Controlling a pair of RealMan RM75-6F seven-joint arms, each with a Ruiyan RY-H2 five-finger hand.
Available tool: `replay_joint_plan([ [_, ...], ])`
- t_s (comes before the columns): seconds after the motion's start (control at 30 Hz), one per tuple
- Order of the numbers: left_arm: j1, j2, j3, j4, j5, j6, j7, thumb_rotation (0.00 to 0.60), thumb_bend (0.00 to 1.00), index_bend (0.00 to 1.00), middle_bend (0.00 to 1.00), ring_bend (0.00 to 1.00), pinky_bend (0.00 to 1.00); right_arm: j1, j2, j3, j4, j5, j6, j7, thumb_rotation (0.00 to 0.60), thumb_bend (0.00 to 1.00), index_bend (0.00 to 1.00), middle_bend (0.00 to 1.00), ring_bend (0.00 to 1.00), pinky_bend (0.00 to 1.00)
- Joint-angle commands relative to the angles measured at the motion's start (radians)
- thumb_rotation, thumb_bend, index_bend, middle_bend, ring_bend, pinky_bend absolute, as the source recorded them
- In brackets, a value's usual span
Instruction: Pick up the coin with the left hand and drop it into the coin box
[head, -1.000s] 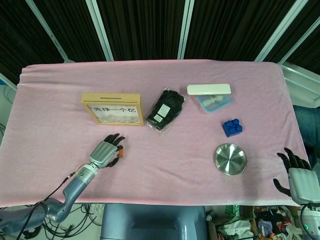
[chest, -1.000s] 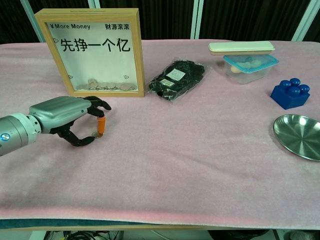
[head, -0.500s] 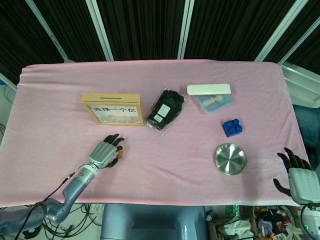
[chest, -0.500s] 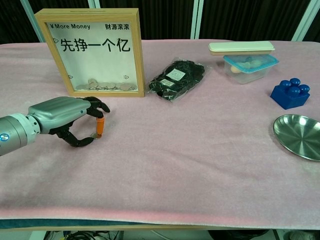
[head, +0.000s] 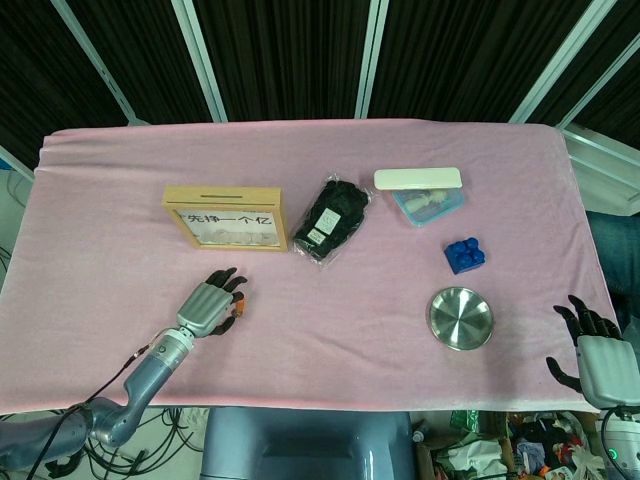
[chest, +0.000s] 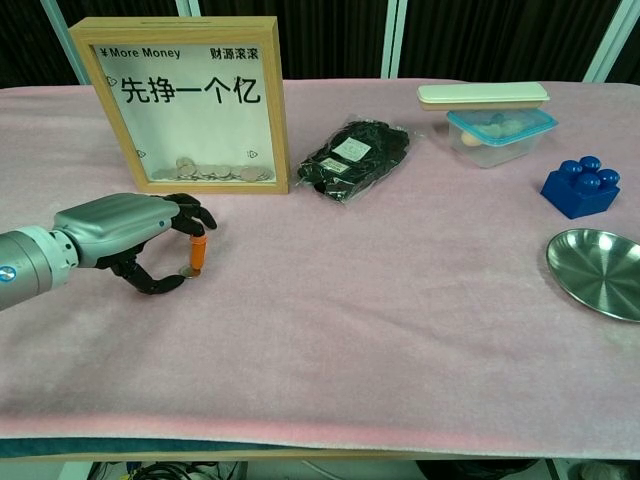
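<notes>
The left robot hand (chest: 135, 238) has drifted slightly left, thumb and orange fingertip clamped on the coin (chest: 185, 271) in front of the coin box (chest: 183, 103); lifting seems imminent.

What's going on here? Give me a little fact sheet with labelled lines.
left hand: low over the pink cloth, fingertips closing around the coin
coin: looks pinched, not clearly lifted
coin box: wooden frame standing just behind the hand, coins inside
right hand: off the table's edge, holding nothing
other things: black bag, blue block, steel dish
</notes>
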Motion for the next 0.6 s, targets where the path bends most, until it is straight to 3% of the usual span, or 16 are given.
replay_joint_plan([
  [0.03, -0.001, 0.003, -0.001, -0.004, 0.001, 0.001, 0.001, 0.6, 0.4, 0.58, 0.16, 0.0, 0.11, 0.0, 0.0, 0.001, 0.0, -0.001, 0.001, 0.002, 0.6, 0.2, 0.2, 0.06, 0.16, 0.2],
  [0.6, -0.032, 0.01, -0.033, -0.028, -0.03, -0.028, 0.022, 0.6, 0.4, 0.58, 0.16, 0.0, 0.1, 0.0, -0.001, -0.001, 0.003, -0.005, 0.0, 0.005, 0.6, 0.2, 0.22, 0.06, 0.16, 0.2],
])
